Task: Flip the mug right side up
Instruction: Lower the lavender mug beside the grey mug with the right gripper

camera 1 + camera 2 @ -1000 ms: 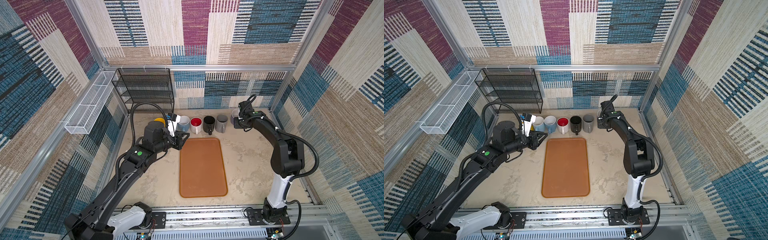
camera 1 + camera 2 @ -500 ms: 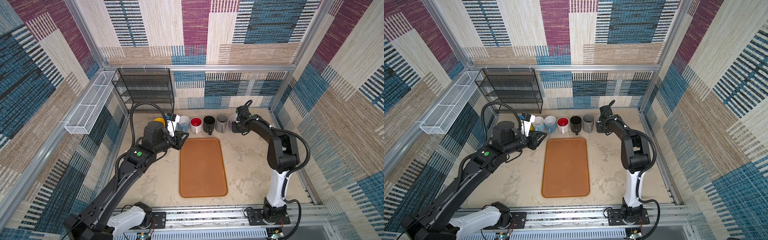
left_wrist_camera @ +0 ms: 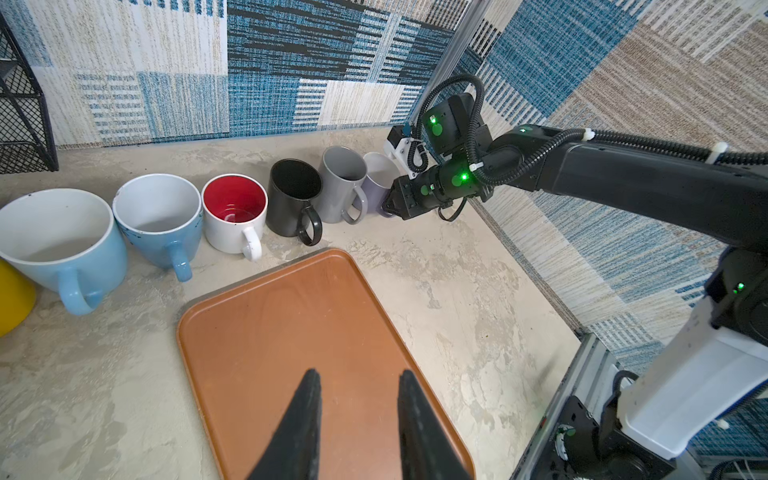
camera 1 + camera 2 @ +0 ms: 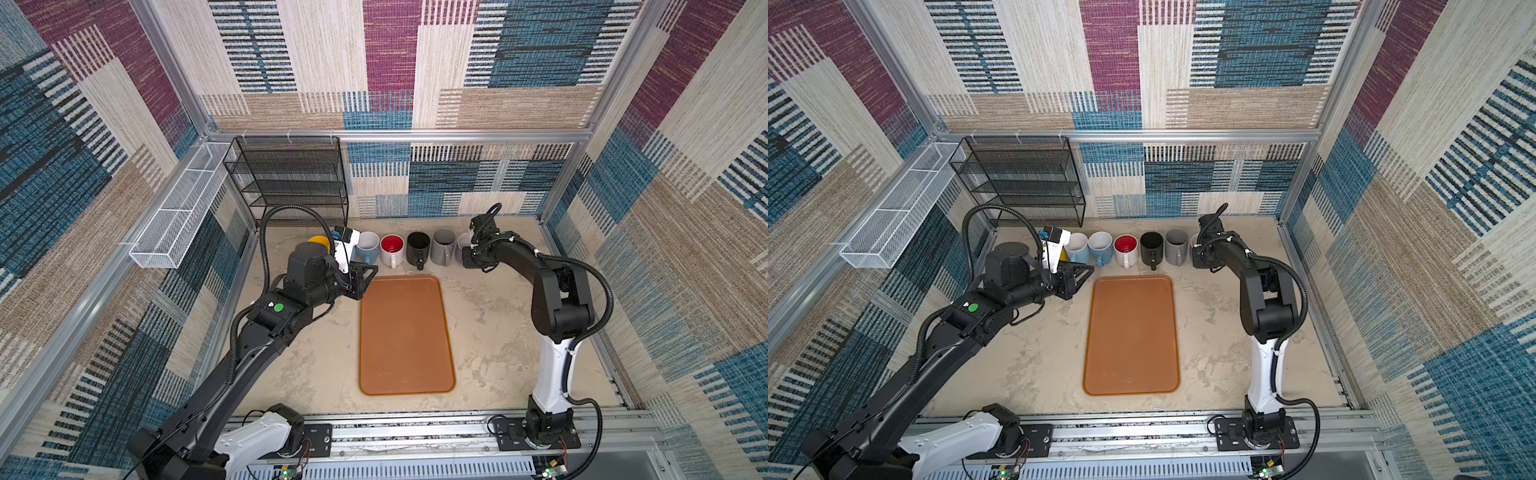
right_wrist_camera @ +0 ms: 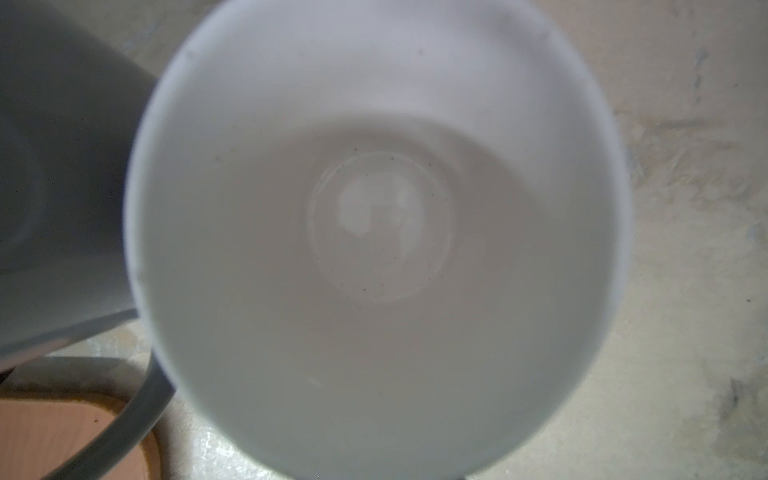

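The mug [image 3: 376, 178] is lavender outside and white inside. It stands mouth up at the right end of the mug row, in both top views [image 4: 462, 247] [image 4: 1195, 245]. My right gripper [image 3: 391, 203] sits against its handle side, shut on the mug, with its fingertips hidden. The right wrist view looks straight down into the mug's white inside [image 5: 374, 228]. My left gripper [image 3: 357, 378] hovers open and holds nothing. It is over the orange tray [image 4: 405, 332], near the tray's far left corner.
Along the back wall stand a grey mug [image 4: 442, 247], a black mug [image 4: 417, 247], a red-lined white mug [image 4: 392, 249], blue mugs [image 4: 368, 245] and a yellow mug [image 4: 319, 242]. A black wire rack [image 4: 291, 178] and a white wire basket [image 4: 178, 216] are at the back left.
My right arm lowered the gripper and mug, against the end of the row. The left arm stayed where it was.
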Action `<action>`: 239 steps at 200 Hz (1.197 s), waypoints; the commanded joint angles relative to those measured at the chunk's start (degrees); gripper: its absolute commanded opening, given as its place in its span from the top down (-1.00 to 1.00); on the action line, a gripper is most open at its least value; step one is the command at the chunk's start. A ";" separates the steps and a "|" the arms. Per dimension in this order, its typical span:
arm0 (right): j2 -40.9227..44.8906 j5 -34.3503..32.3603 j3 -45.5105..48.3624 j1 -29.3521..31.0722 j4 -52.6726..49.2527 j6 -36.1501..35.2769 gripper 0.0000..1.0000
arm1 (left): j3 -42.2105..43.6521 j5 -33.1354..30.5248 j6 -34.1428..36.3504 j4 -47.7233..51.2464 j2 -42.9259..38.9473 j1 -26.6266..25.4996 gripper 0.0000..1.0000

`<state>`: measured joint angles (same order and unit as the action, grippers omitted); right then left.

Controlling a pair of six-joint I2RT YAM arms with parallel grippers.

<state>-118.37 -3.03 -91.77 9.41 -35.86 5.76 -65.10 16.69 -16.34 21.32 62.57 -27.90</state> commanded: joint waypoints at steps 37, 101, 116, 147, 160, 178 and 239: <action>-0.50 -1.23 -0.77 -0.01 3.33 0.00 0.77 | -0.59 -0.61 1.15 0.74 -0.25 -0.05 0.38; -2.00 -1.78 -2.34 -0.16 2.46 0.26 0.69 | -0.71 -0.80 1.27 1.22 -0.33 -0.05 0.36; -2.22 -1.69 -2.70 -0.19 2.24 0.22 0.69 | -0.73 -0.86 1.29 1.29 -0.42 -0.03 0.36; -2.31 -1.37 -2.94 -0.27 2.17 0.32 0.68 | -0.81 -0.78 1.14 1.36 -0.34 -0.03 0.33; -2.31 -1.19 -2.97 -0.27 2.04 0.33 0.67 | -0.98 -0.85 1.13 1.51 -0.25 -0.03 0.33; -2.31 -0.93 -3.06 -0.27 1.93 0.31 0.67 | -0.99 -0.79 1.05 1.49 -0.19 -0.05 0.30; -2.22 -0.93 -3.33 -0.27 1.49 0.66 0.56 | -0.90 -0.85 1.24 1.50 -0.34 -0.02 0.30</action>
<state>-120.64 -3.60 -94.45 9.04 -35.53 5.78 -65.67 16.47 -16.34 22.61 62.54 -27.90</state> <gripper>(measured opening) 0.216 0.350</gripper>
